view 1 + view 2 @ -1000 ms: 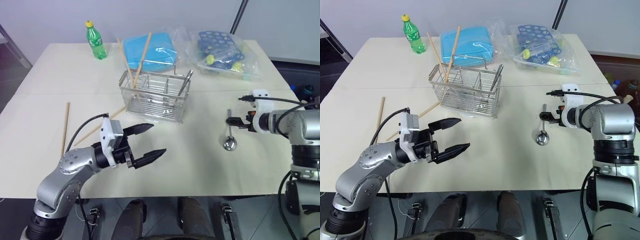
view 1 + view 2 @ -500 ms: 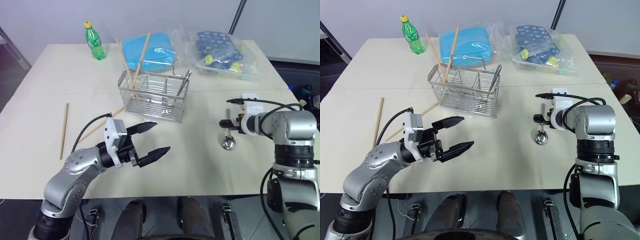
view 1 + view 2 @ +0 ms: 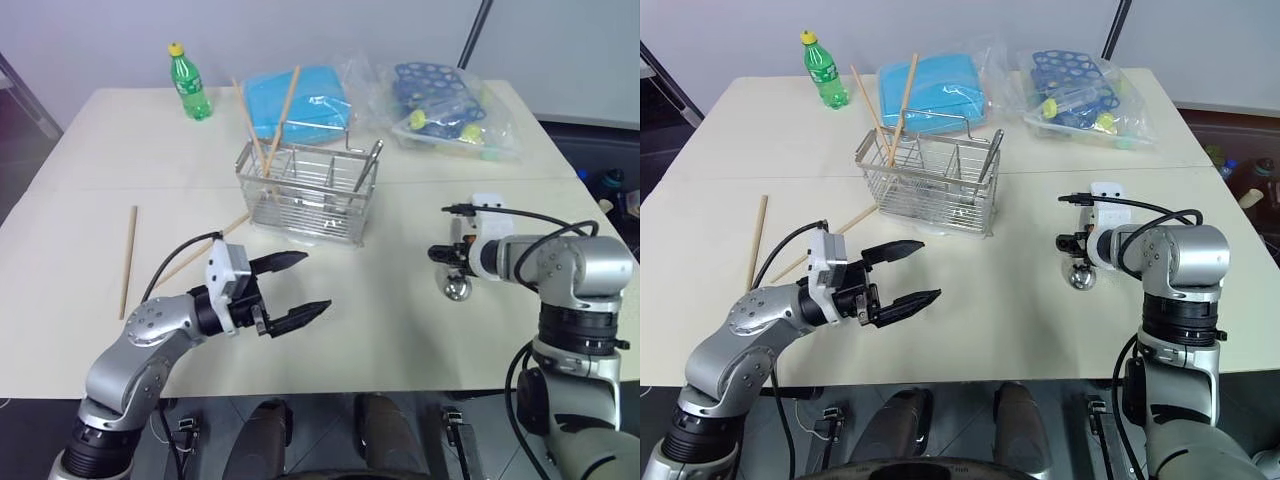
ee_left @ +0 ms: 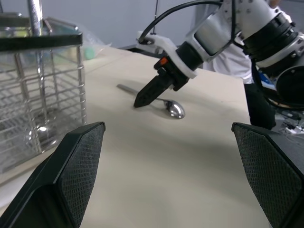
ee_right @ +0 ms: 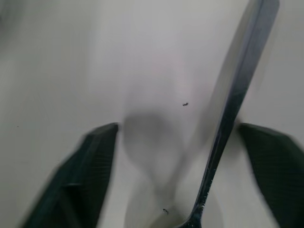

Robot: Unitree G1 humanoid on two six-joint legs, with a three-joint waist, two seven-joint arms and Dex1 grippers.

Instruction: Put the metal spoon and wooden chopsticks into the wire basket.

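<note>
Wire basket point(image 3: 305, 195) holds wooden chopsticks point(image 3: 268, 125).

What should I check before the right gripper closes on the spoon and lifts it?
1. metal spoon flat on the table, handle between the right gripper fingers: ok.
2. Grip closed on spoon: not yet; jaws apart.
3. wire basket upright: ok.
4. Free compartment in basket: ok; wooden chopsticks stand at one end.
5. left gripper open, away from the spoon: ok.
6. Two chopsticks still on the table: not ok.
</note>
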